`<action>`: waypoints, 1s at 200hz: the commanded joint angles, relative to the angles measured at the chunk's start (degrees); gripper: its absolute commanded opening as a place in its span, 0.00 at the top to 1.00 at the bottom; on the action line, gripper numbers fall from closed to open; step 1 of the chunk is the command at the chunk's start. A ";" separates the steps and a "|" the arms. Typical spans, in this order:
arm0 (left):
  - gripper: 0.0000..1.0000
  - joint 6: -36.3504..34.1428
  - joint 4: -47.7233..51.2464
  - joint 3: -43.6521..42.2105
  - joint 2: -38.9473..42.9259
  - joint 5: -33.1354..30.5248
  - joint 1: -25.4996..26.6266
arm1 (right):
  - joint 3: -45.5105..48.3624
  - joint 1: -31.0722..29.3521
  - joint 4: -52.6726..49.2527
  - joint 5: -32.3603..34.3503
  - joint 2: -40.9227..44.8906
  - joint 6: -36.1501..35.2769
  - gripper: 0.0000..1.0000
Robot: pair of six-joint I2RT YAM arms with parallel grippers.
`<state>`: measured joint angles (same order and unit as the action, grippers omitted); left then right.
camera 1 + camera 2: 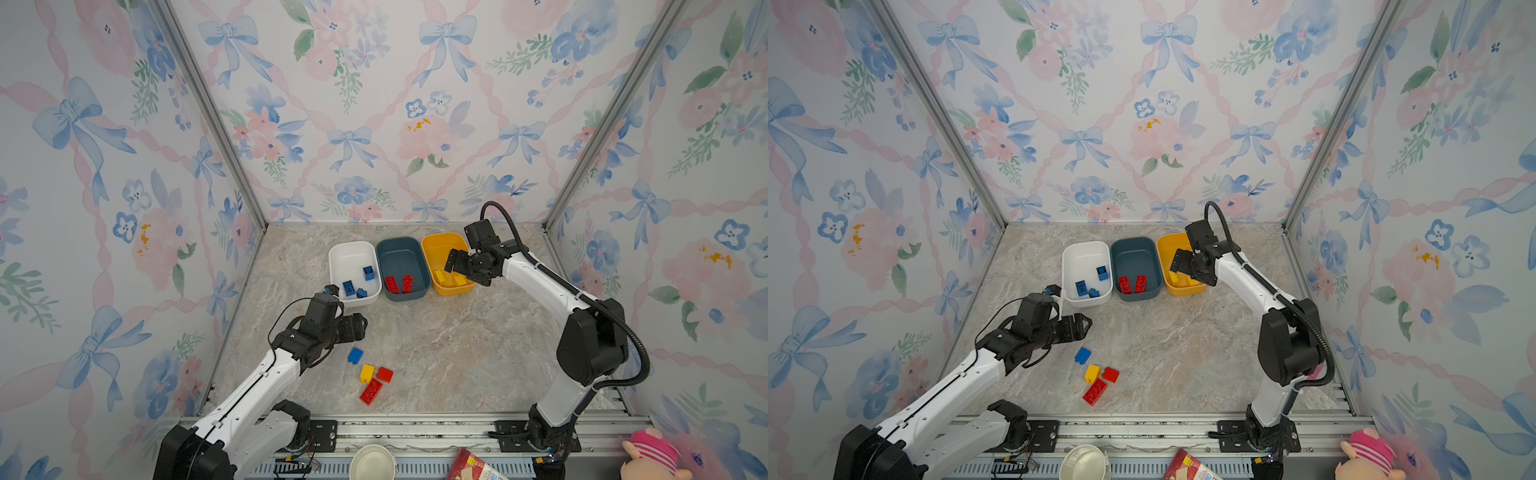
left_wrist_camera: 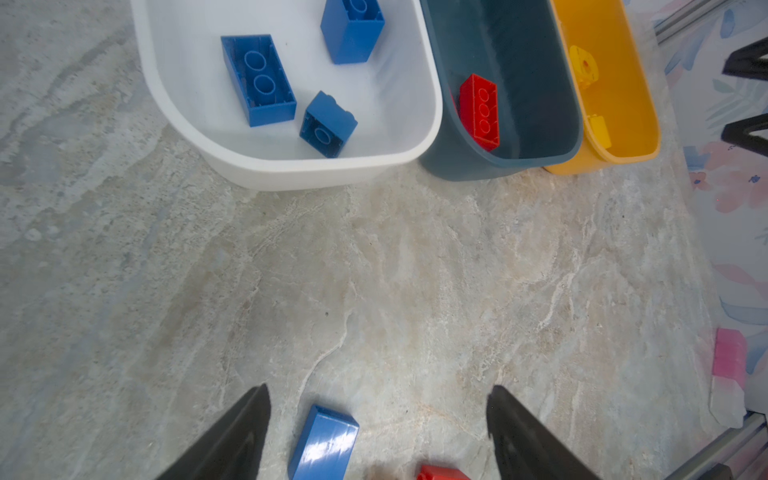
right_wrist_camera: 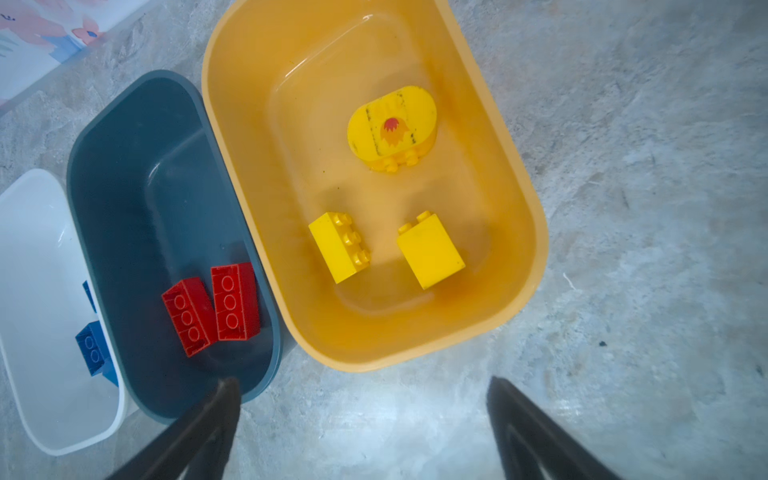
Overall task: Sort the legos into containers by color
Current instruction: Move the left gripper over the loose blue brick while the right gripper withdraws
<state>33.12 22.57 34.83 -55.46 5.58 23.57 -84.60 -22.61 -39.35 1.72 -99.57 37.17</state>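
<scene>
As I look in both top views, the teal tub (image 1: 401, 255) touches the white tub (image 1: 351, 257) and yellow tub (image 1: 436, 249); four loose legos (image 1: 366, 373) lie well in front of it. Left wrist: left gripper (image 2: 379, 387) fingers apart, empty; a blue brick (image 2: 324, 442) between them aims at the teal tub. Right wrist: right gripper (image 3: 363, 380) fingers spread, empty; two red bricks (image 3: 232, 303) lie lengthwise inside the teal tub; in the yellow tub beside it, a rounded yellow piece (image 3: 392, 124) bears a flame print.

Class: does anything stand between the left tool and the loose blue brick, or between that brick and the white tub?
Nothing visible. Left tool hangs open above the blue brick; bare table runs to the white tub.
</scene>
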 commanded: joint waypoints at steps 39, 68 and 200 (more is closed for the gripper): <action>0.17 1.11 13.87 5.81 -2.51 -5.95 4.20 | 5.23 -4.07 -4.53 0.29 9.19 -0.69 0.01; 0.17 1.07 16.20 6.77 -4.98 -7.65 6.69 | 8.37 -5.65 -6.36 0.57 13.29 -0.14 0.01; 0.29 -0.17 17.84 8.24 -17.02 -12.46 14.49 | 25.59 -8.41 -8.71 -3.25 28.94 3.55 0.03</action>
<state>33.45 39.03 42.35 -71.09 -5.78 37.63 -60.29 -30.24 -46.54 -0.08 -72.23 40.10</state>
